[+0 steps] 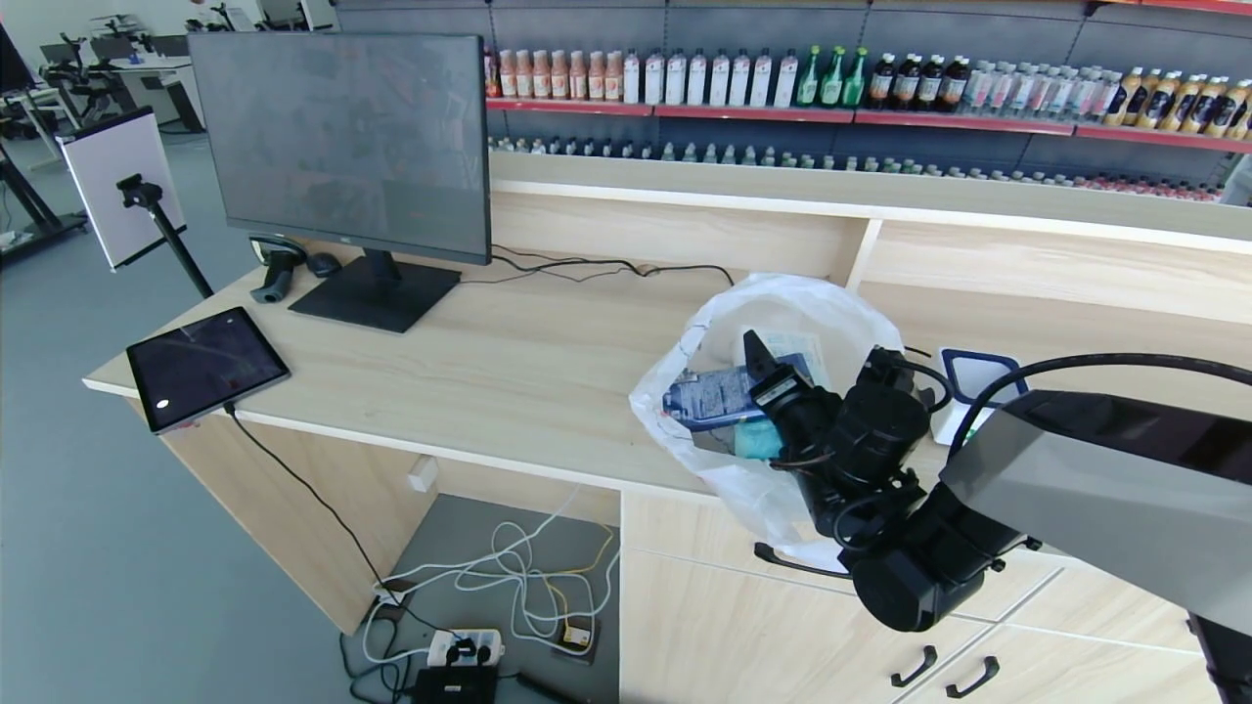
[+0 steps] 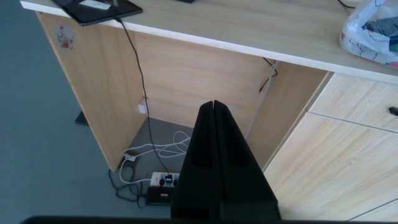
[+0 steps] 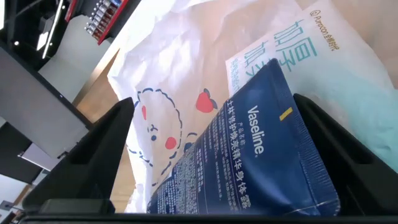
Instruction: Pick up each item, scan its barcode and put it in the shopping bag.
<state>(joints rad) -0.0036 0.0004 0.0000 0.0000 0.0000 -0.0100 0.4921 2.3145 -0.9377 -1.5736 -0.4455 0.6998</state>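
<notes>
1. counter [image 1: 509, 362]: wooden, under the right claw [image 3: 211, 106].
2. monitor [image 1: 342, 147]: well apart from the right claw, off to its left.
3. shopping bag [image 1: 782, 293]: white, mouth open, directly below the right claw.
4. blue pouch [image 3: 261, 162]: inside the shopping bag, between the right claw's wide-spread fingers; can't tell if touching.
5. left claw [image 2: 214, 107]: fingers pressed together, empty, out in front of the counter, shopping bag well apart.

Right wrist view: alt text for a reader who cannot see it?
The open black gripper straddles a dark blue flat pouch in a white plastic shopping bag with cartoon prints. A pale teal packet lies beside the pouch.
</notes>
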